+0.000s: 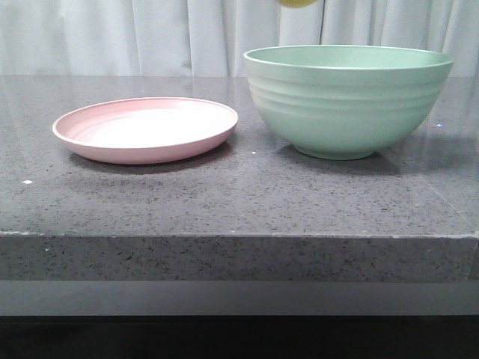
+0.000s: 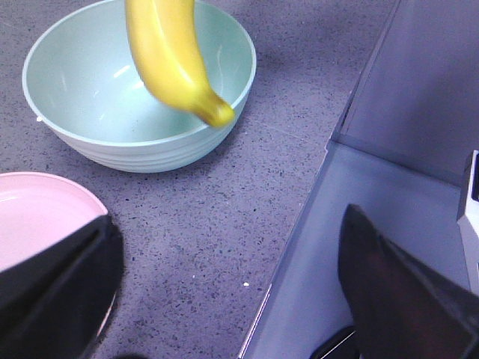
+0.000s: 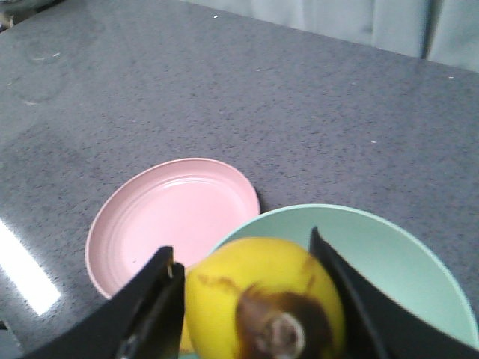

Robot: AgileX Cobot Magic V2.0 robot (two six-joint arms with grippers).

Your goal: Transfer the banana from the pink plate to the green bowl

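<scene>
Above the green bowl (image 1: 348,101) hangs the banana (image 2: 174,58), clamped betw. the jaws of the right gripper (image 3: 251,299), one dark finger (image 3: 153,310) pressed on each side of it. From the right wrist cam the fruit is seen end-on, dark tip facing the lens, w/ the bowl's rim below it. In the left wrist cam the banana points down over the bowl's inside, lower end near the rim, not touching anything there. Front cam catches only a sliver of yellow (image 1: 298,3) at the top edge, over the bowl.

Pink plate (image 1: 145,129) sits bare on the grey speckled worktop (image 1: 239,202), just beside the bowl on the robot's left side; a narrow strip of worktop shows betw. them, so apart.

Left gripper (image 2: 224,299) hovers over the worktop edge near the plate, jaws wide apart, nothing betw. them. One left finger (image 2: 56,292) overlaps the plate's rim in that cam.

Pale curtain (image 1: 150,34) behind the worktop.
</scene>
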